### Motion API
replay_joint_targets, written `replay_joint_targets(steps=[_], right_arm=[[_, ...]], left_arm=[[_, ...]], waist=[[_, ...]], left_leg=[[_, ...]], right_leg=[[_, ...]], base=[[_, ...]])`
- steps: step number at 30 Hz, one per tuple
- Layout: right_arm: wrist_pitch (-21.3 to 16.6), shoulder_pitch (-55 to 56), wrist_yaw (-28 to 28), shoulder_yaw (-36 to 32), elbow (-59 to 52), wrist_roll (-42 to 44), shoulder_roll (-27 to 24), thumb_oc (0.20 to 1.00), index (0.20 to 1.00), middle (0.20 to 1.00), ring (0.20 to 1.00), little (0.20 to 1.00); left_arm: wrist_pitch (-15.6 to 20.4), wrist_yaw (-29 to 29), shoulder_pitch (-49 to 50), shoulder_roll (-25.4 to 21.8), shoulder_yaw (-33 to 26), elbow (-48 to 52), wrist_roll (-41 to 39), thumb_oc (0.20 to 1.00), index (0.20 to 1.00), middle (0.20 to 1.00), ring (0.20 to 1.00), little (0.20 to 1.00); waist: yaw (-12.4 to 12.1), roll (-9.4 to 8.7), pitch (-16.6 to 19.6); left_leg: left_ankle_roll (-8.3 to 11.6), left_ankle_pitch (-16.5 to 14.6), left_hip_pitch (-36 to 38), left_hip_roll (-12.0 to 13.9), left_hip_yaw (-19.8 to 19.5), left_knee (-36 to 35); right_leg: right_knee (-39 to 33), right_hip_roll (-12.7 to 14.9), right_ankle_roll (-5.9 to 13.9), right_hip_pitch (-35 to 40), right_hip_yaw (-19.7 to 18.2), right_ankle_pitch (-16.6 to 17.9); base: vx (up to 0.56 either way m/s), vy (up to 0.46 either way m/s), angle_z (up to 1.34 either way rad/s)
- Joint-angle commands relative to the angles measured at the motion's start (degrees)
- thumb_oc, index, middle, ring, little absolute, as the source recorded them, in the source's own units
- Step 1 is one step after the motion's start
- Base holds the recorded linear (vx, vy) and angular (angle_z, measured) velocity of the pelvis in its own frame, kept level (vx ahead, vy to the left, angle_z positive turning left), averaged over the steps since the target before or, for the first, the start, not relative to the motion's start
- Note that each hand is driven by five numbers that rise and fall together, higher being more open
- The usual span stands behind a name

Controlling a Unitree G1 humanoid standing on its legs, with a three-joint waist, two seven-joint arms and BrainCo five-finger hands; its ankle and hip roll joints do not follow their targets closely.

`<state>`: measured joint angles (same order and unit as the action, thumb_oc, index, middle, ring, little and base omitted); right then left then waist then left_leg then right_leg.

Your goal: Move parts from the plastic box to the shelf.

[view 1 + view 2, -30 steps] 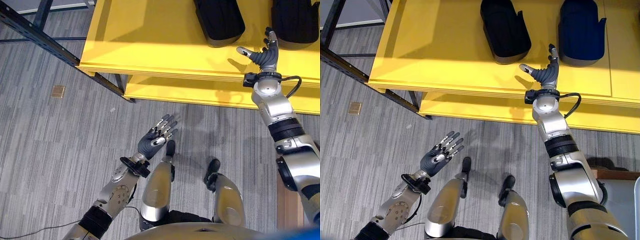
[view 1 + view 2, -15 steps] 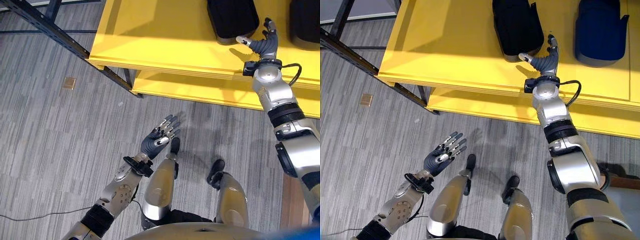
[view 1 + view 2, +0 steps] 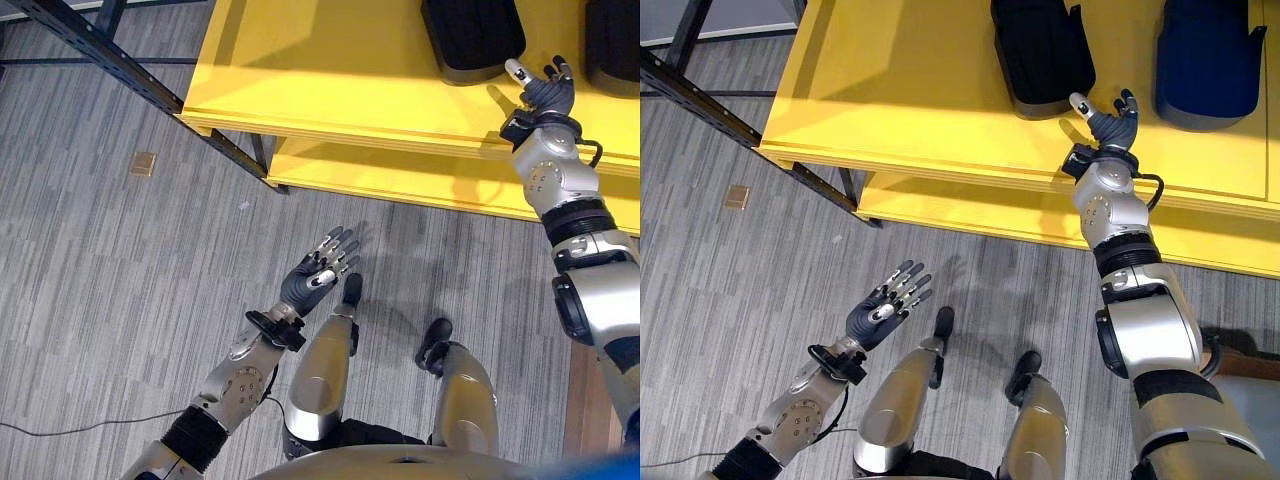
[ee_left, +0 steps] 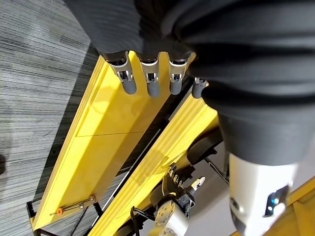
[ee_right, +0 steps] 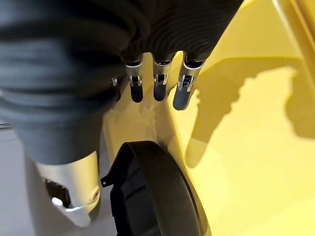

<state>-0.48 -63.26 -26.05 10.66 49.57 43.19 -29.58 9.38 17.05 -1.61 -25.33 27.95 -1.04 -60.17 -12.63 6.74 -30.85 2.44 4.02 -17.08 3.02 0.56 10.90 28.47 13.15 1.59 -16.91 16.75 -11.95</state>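
Fingers of the right hand [image 3: 1110, 122] stand loosely spread and hold nothing; the hand hovers over the front part of the yellow shelf [image 3: 900, 90], just beside the near end of a black moulded part [image 3: 1042, 50] that lies on the top board. A second dark part [image 3: 1207, 55] lies further to the right on the same board. Over the past second the right hand has stayed close to the black part's end and turned, its thumb still close to the part, while the head camera has also shifted a little. Judging from that, this placement looks finished: the part rests on the shelf on its own and the arm is staying close beside it.

Down by the robot's left side, above the grey striped floor [image 3: 120, 260], the left hand [image 3: 315, 275] keeps its pose with palm up and fingers relaxed and straight, empty as well. Its wrist view looks along those fingers toward the shelf's yellow boards.

With both hands free, the likely next step is a return to the plastic box for another part.
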Motion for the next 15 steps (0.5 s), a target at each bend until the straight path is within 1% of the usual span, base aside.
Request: replay_joint_targets(steps=[1, 4, 8, 12, 13, 14, 15], right_arm=[[-2.74, -5.59, 2.03, 2.1, 1.6, 0.43, -1.17, 1.0, 1.0, 1.0, 1.0, 1.0], [-2.86, -6.69, 3.98, 3.2, 3.1, 1.06, -1.68, 1.0, 1.0, 1.0, 1.0, 1.0], [-3.28, -7.58, 6.15, 4.74, 3.76, -1.32, -2.4, 1.0, 1.0, 1.0, 1.0, 1.0], [-3.04, -9.21, 8.74, 6.57, 5.02, -4.44, -3.87, 1.0, 1.0, 1.0, 1.0, 1.0], [-2.91, -9.95, 9.5, 7.69, 5.87, -4.46, -4.33, 1.0, 1.0, 1.0, 1.0, 1.0], [-3.08, -10.49, 10.24, 8.01, 6.22, -4.35, -4.59, 1.0, 1.0, 1.0, 1.0, 1.0], [-3.06, -10.68, 11.11, 8.2, 6.36, -5.08, -4.69, 1.0, 1.0, 1.0, 1.0, 1.0]], left_arm=[[2.74, -0.97, 0.72, 0.21, 2.43, 4.02, -0.68, 1.0, 1.0, 1.0, 1.0, 1.0], [3.15, -0.94, 0.54, 0.21, 2.8, 3.8, -1.2, 1.0, 1.0, 1.0, 1.0, 1.0], [2.62, -1.22, 0.53, -0.24, 2.88, 4.35, -1.31, 1.0, 1.0, 1.0, 1.0, 1.0], [2.92, -0.32, 0.86, -0.84, 2.92, 4.12, -1.75, 1.0, 1.0, 1.0, 1.0, 1.0], [2.95, -0.28, 1.0, -1.25, 2.95, 4.27, -2.07, 1.0, 1.0, 1.0, 1.0, 1.0], [3.06, -0.17, 0.86, -1.49, 2.82, 4.46, -2.33, 1.0, 1.0, 1.0, 1.0, 1.0], [2.93, -0.08, 0.79, -1.89, 2.66, 4.69, -2.82, 1.0, 1.0, 1.0, 1.0, 1.0]], waist=[[-0.9, 0.72, 1.05], [-1.01, 0.88, 1.05], [-1.24, 1.06, 1.05], [-1.4, 1.24, 1.05], [-1.55, 1.19, 1.05], [-1.71, 1.45, 1.05], [-1.76, 1.5, 1.05]], left_leg=[[-0.87, -2.38, -0.84, 1.41, 1.22, 4.23], [-0.79, -2.28, -0.94, 1.39, 1.2, 4.26], [-0.78, -2.11, -1.35, 1.22, 1.16, 4.47], [-0.73, -2.05, -1.61, 1.26, 1.14, 4.69], [-0.27, -3.16, -0.82, 1.06, 0.78, 4.89], [-0.64, -1.98, -1.89, 1.14, 0.97, 4.85], [-0.66, -1.99, -2.08, 1.07, 0.92, 4.94]], right_leg=[[-0.36, -0.85, -1.69, 1.04, 1.67, 4.1], [-0.24, -0.69, -1.75, 0.95, 1.76, 4.04], [0.19, -0.51, -1.8, 0.57, 1.88, 4.0], [0.31, -0.37, -1.81, 0.33, 1.98, 4.08], [0.49, -0.24, -1.24, 1.14, 1.4, 2.97], [0.47, -0.22, -1.81, 0.19, 2.04, 3.99], [0.62, -0.22, -1.82, 0.01, 2.04, 3.93]], base=[[0.0, 0.0, 0.0], [0.0, 0.0, 0.0], [0.0, 0.0, 0.0], [0.03, -0.001, 0.02], [0.02, 0.01, 0.04], [0.02, 0.01, 0.05], [0.0, 0.006, 0.06]])
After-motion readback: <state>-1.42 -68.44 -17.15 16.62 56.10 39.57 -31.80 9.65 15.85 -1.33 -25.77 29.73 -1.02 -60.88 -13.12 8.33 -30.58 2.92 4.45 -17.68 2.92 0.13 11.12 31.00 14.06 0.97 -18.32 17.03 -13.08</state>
